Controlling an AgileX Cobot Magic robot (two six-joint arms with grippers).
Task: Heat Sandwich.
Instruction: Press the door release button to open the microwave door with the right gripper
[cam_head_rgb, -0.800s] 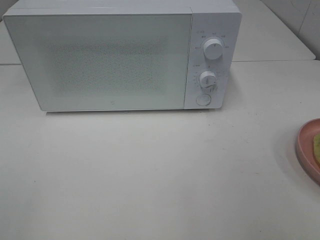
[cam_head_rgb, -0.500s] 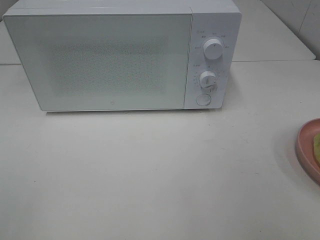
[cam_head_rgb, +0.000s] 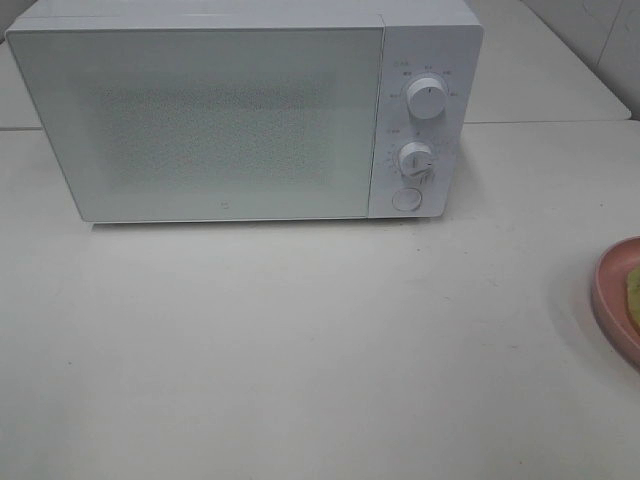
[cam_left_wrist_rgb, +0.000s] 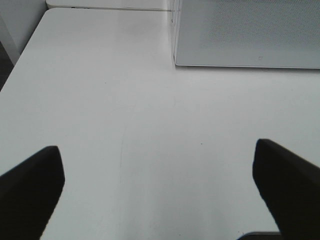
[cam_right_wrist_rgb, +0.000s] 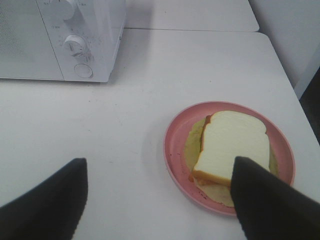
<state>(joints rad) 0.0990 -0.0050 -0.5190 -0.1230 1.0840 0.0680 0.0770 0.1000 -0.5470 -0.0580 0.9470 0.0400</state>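
A white microwave (cam_head_rgb: 230, 120) sits toward the far edge of a pale tabletop (cam_head_rgb: 300, 350), its door (cam_head_rgb: 200, 120) shut. Two knobs (cam_head_rgb: 427, 100) and a round button (cam_head_rgb: 406, 199) run down its right side.

The sandwich (cam_right_wrist_rgb: 232, 145) lies on a round pink plate (cam_right_wrist_rgb: 172, 150) close to the right edge of the tabletop, well apart from the microwave. In the high view only a sliver of the plate shows.

The left fingers (cam_left_wrist_rgb: 30, 185) are spread wide over bare tabletop near the microwave's front left corner, holding nothing. The right fingers (cam_right_wrist_rgb: 45, 200) are also spread and empty, poised above the plate. One finger overlaps the sandwich's near corner in the wrist view, and contact cannot be judged.

Likely risks:
- The sandwich is loose layers, so a hard pinch could crush the bread, or a grip on the top slice alone could leave the filling behind.
- The plate sits near the right edge, so a sideways nudge could push it toward the drop.
- The door is shut. Bringing food over before it is opened would leave nowhere to put it.

A broad clear stretch of tabletop lies in front of the microwave, giving room for the door to swing and both arms to work. Space is tightest on the right, between the plate and the edge.
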